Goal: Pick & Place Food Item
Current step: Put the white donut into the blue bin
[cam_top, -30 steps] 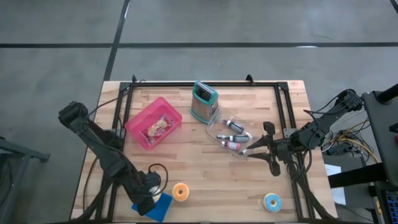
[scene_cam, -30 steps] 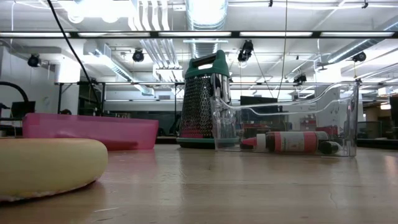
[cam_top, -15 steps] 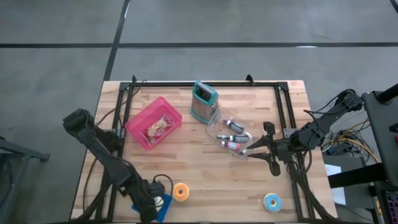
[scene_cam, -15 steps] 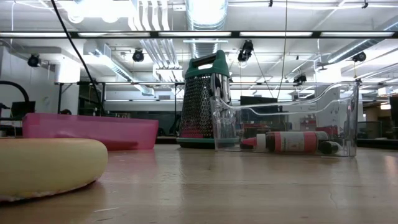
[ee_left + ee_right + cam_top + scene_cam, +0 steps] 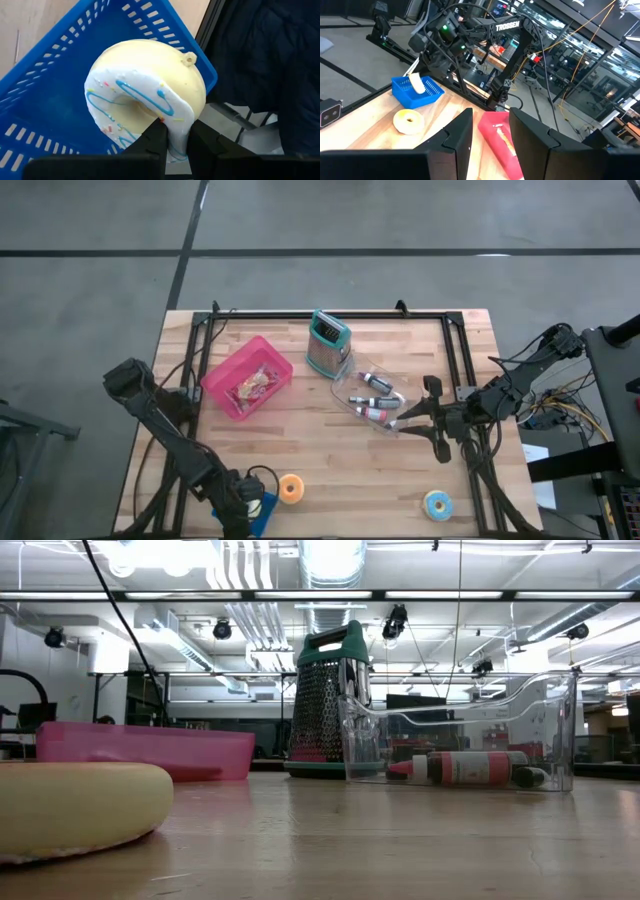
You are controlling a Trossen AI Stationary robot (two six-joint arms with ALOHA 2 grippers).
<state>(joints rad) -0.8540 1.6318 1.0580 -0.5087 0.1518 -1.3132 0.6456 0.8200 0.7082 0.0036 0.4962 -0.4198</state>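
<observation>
My left gripper (image 5: 246,502) is at the table's near-left, over a blue slotted basket (image 5: 266,516), and is shut on a cream donut with white icing and blue stripes (image 5: 145,97). The basket and this donut also show in the right wrist view (image 5: 416,83). A yellow donut (image 5: 291,488) lies flat on the table just right of the basket and shows in the low view (image 5: 70,805). A blue-iced donut (image 5: 437,504) lies flat near the near-right edge. My right gripper (image 5: 412,421) is open and empty beside the clear bin. My left gripper pinches the donut's ring (image 5: 175,134) between its two fingers (image 5: 156,141), at the part of the ring nearest the wrist. The donut stands on edge, its iced face turned sideways, inside the blue basket (image 5: 60,75). Whether it rests on the basket's floor cannot be told.
A pink bin (image 5: 247,377) with packets stands at the left middle. A green-topped grater (image 5: 328,343) stands at the far centre. A clear bin (image 5: 372,402) holds small bottles. A black frame (image 5: 330,315) runs along the table's far and side edges.
My left gripper has gone a little toward the table's near edge, over the blue basket, still shut on the cream donut. My right arm has kept still.
</observation>
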